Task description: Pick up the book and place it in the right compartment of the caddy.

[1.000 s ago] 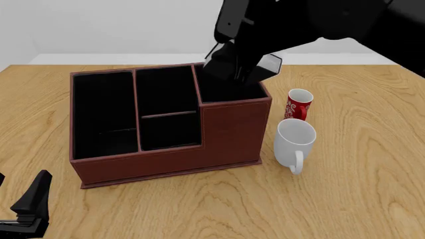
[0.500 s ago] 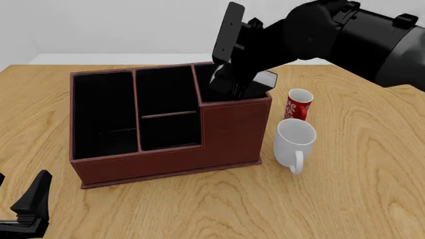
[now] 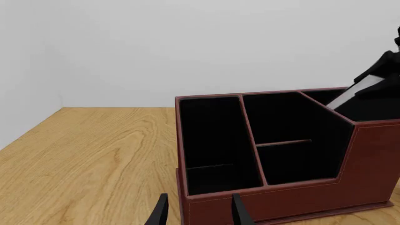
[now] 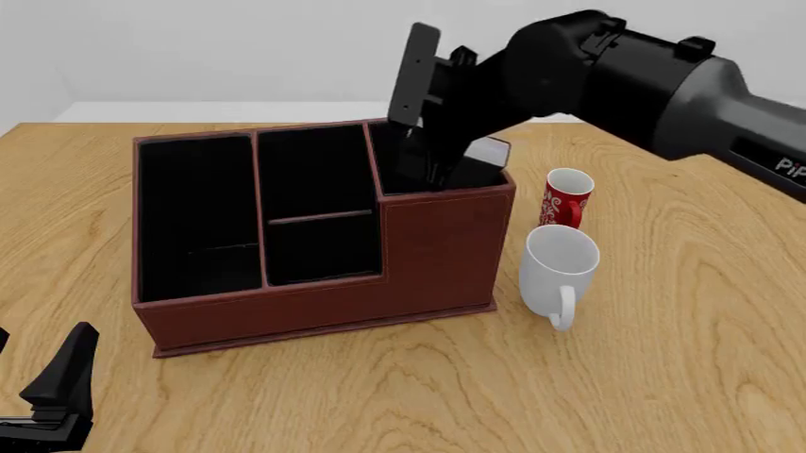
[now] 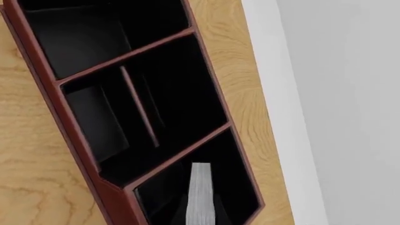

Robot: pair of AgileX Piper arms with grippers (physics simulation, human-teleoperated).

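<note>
The reddish-brown caddy (image 4: 315,302) stands mid-table. The book (image 4: 486,150) leans inside the right compartment (image 4: 447,226), showing a strip of white page edges. Those page edges also show in the right wrist view (image 5: 200,192) and the left wrist view (image 3: 356,92). My right gripper (image 4: 416,127) hangs just over that compartment's back left corner and is closed on the book. Its fingers hold the book between them. My left gripper (image 4: 32,373) rests low at the table's near left corner, open and empty, its fingertips (image 3: 161,213) facing the caddy's front wall (image 3: 281,204).
A white mug (image 4: 561,269) stands right of the caddy's front corner, handle toward me. A small red patterned mug (image 4: 567,196) sits just behind it. The caddy's long left section (image 4: 195,217) and divided middle section (image 4: 315,203) hold nothing.
My right arm has moved down at the right compartment and its wrist has turned. The book has moved down into the compartment with the gripper. The left arm has not moved.
</note>
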